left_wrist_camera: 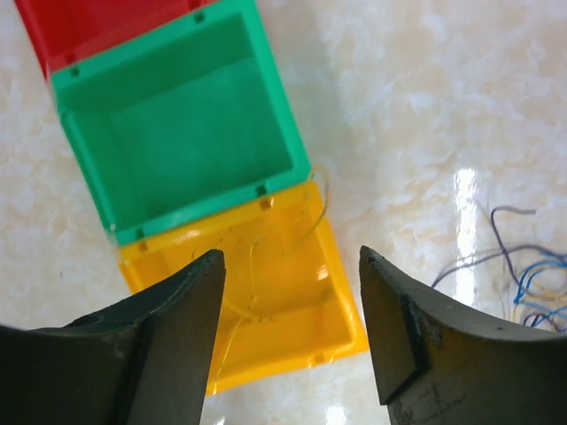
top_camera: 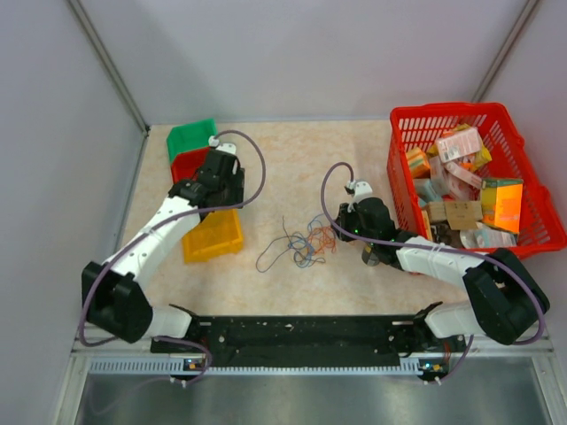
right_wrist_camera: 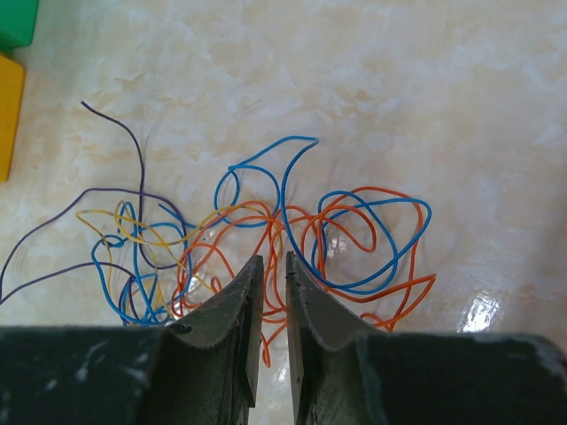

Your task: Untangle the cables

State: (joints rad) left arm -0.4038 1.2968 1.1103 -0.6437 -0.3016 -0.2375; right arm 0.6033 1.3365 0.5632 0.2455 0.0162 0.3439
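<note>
The cables [top_camera: 301, 241] are a loose tangle of thin blue, orange, purple and yellow wires on the table between the arms. In the right wrist view the cables [right_wrist_camera: 354, 221] lie spread out, orange and blue loops on the right, purple and yellow strands on the left. My right gripper [right_wrist_camera: 275, 261] hovers low over the orange loops with its jaws nearly shut. Orange strands show in the narrow gap, and none is clearly pinched. It sits right of the tangle [top_camera: 338, 232]. My left gripper [left_wrist_camera: 292, 266] is open and empty over the yellow bin [left_wrist_camera: 350, 292], where one thin yellow wire [left_wrist_camera: 252, 269] lies.
The green bin [left_wrist_camera: 177, 124], the red bin [left_wrist_camera: 97, 22] and the yellow bin [top_camera: 213, 237] stand in a row at the left. A red basket [top_camera: 469, 119] full of packets stands at the right. White walls close the table on three sides.
</note>
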